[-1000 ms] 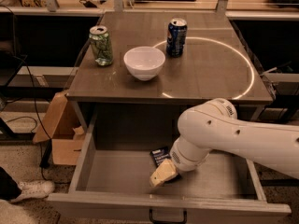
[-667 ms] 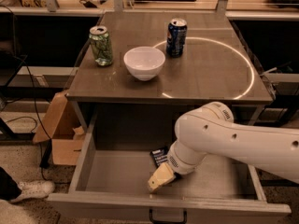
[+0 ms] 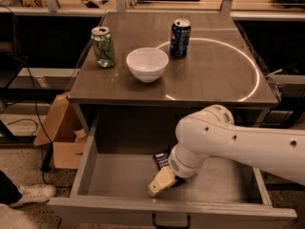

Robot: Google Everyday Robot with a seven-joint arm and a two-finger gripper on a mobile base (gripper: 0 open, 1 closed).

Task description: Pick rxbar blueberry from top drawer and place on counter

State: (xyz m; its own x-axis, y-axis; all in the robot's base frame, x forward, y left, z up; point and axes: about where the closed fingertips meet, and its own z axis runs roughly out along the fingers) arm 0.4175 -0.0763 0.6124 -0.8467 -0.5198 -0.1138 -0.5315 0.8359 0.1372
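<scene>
The top drawer (image 3: 90, 154) is pulled open below the counter (image 3: 214, 75), which bears a white arc. The rxbar blueberry (image 3: 161, 159) lies on the drawer floor near the middle. Only a dark navy corner of it shows; the rest is hidden under my white arm (image 3: 228, 140). My gripper (image 3: 160, 182) reaches down into the drawer from the right. Its tan tip is low over the drawer floor, just in front of and slightly left of the bar. I cannot tell whether it touches the bar.
On the counter stand a green can (image 3: 103, 46), a white bowl (image 3: 147, 64) and an upright blue soda can (image 3: 180, 37). A cardboard box (image 3: 64, 137) sits on the floor left of the drawer. A shoe (image 3: 28, 194) shows at the lower left.
My gripper has slid a little to the left and toward the drawer's front. The bar and the things on the counter have not moved.
</scene>
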